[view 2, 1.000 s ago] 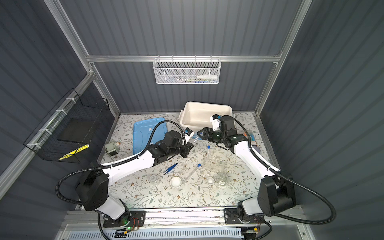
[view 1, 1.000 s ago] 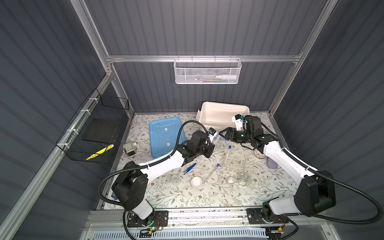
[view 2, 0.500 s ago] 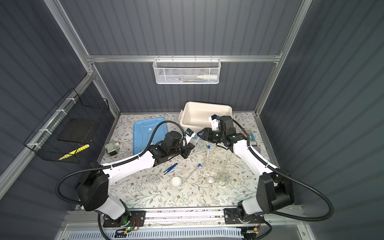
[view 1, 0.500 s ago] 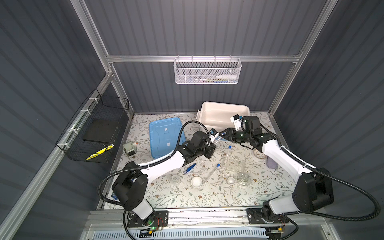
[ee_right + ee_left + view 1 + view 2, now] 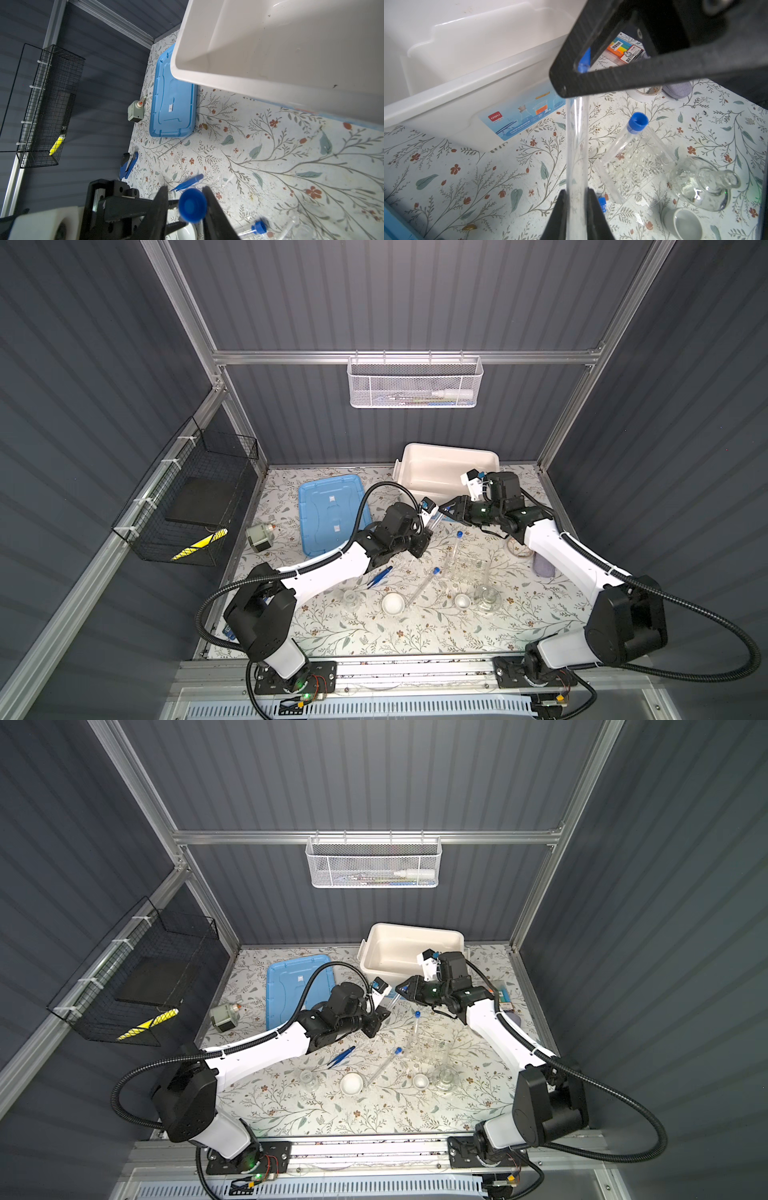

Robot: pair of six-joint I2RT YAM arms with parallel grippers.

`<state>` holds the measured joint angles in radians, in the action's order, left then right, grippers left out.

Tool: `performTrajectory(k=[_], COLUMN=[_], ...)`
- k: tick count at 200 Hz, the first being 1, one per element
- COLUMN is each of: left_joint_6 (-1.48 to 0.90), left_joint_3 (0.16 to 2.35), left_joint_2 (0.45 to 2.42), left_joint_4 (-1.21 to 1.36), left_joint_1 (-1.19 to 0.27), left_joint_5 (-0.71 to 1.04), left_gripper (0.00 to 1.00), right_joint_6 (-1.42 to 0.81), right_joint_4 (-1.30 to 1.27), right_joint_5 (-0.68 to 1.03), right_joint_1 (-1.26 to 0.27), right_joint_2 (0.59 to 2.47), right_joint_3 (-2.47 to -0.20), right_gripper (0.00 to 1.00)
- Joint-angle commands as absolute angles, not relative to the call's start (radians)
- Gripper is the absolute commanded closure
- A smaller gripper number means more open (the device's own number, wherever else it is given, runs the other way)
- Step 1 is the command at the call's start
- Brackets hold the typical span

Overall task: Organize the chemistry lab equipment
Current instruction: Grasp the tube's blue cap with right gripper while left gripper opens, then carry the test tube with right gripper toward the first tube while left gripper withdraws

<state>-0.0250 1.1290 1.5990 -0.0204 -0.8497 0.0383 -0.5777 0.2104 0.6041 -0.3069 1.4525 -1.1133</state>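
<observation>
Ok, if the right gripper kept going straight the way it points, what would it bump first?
The blue cap of the test tube that the left gripper holds; it sits right between the fingers of the right gripper. Straight behind comes the left gripper itself, probably, though depth is hard to judge.

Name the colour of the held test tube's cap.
Blue cap, clearest in the right wrist view.

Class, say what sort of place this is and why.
Likely a robot test booth staged as a lab: grey walls in an aluminium frame, two arms mounted on a front rail, test tubes and a flask on a floral table.
</observation>
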Motion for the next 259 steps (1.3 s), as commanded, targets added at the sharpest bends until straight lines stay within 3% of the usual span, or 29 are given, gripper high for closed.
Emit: performTrajectory(k=[1, 39, 85, 107, 117, 131, 152, 159, 162, 234, 259], left_joint_6=[-0.004, -0.005, -0.014, -0.025, -0.029, -0.032, -0.041, -0.043, -0.044, -0.064, -0.068], left_joint_3=[1.148, 1.147, 1.153, 1.148, 1.143, 1.130, 1.112, 1.106, 1.103, 1.084, 1.085], left_joint_2=[1.611, 1.617, 1.624, 1.618, 1.613, 1.601, 1.588, 1.586, 1.586, 1.594, 1.601], left_joint_4=[-0.016, -0.012, -0.019, -0.014, -0.006, 0.004, 0.018, 0.022, 0.023, 0.030, 0.021], left_joint_1=[-0.856, -0.855, -0.855, -0.856, -0.856, -0.856, -0.856, -0.855, -0.855, -0.855, -0.855], left_joint_5=[0.055, 0.055, 0.050, 0.033, 0.024, 0.011, -0.014, -0.022, -0.027, -0.066, -0.071], left_gripper=[0.87, 0.87, 0.80, 0.64, 0.51, 0.43, 0.19, 0.03, 0.01, 0.00, 0.00], right_joint_6=[-0.574, -0.573, -0.573, -0.570, -0.570, -0.572, -0.582, -0.586, -0.589, -0.614, -0.565], right_joint_4=[0.202, 0.199, 0.190, 0.190, 0.185, 0.171, 0.135, 0.125, 0.120, 0.020, 0.059], right_joint_5=[0.630, 0.629, 0.617, 0.598, 0.583, 0.558, 0.534, 0.523, 0.517, 0.347, 0.215], right_joint_1=[-0.304, -0.305, -0.304, -0.304, -0.304, -0.304, -0.302, -0.302, -0.302, -0.295, -0.295], right_joint_2=[1.463, 1.458, 1.450, 1.439, 1.429, 1.407, 1.374, 1.365, 1.362, 1.282, 1.246], right_joint_3=[-1.132, -1.121, -1.111, -1.103, -1.094, -1.081, -1.063, -1.060, -1.057, -1.008, -1.003], right_gripper=[0.74, 0.83, 0.84, 0.85, 0.85, 0.86, 0.86, 0.86, 0.86, 0.86, 0.86])
